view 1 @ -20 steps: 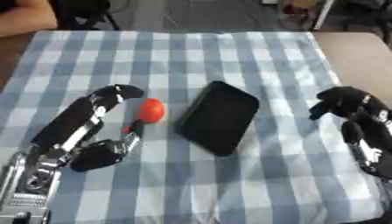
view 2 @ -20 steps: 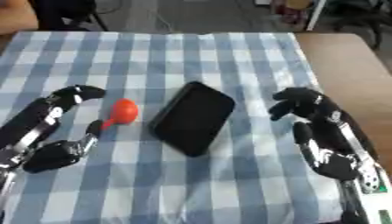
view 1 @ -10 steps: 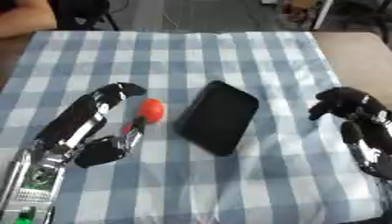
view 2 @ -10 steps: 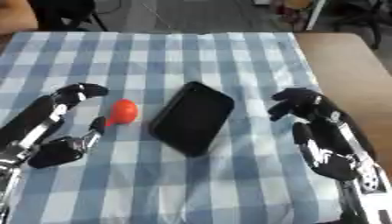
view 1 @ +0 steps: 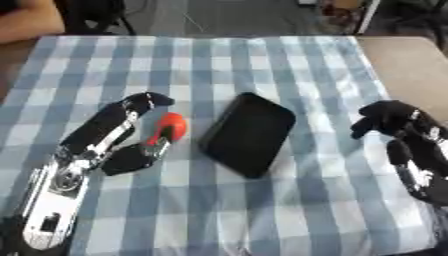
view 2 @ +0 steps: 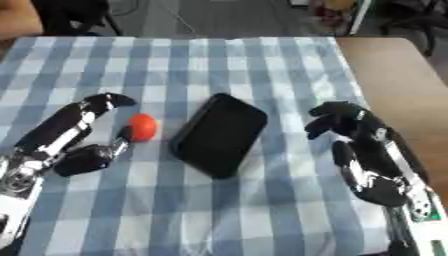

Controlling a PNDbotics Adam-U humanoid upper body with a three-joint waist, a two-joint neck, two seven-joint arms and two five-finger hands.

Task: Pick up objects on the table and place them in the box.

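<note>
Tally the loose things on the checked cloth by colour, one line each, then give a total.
Orange-red: 1, the ball by the left hand
Black: 1, the flat tray
Total: 2

I see my left hand (view 1: 114, 132) as mostly glossy black w/ silver-white strips along the fingers. Its thumb ends in a fat black pad. The left forearm (view 1: 54, 200) is silver-grey, w/ a round black disc near the wrist and a small dark slot further down. My right hand (view 2: 363, 150) is black too, chunky segmented fingers w/ pale highlights on the edges. The right forearm (view 2: 418, 210) shows a silver panel w/ a tiny green mark.
</note>
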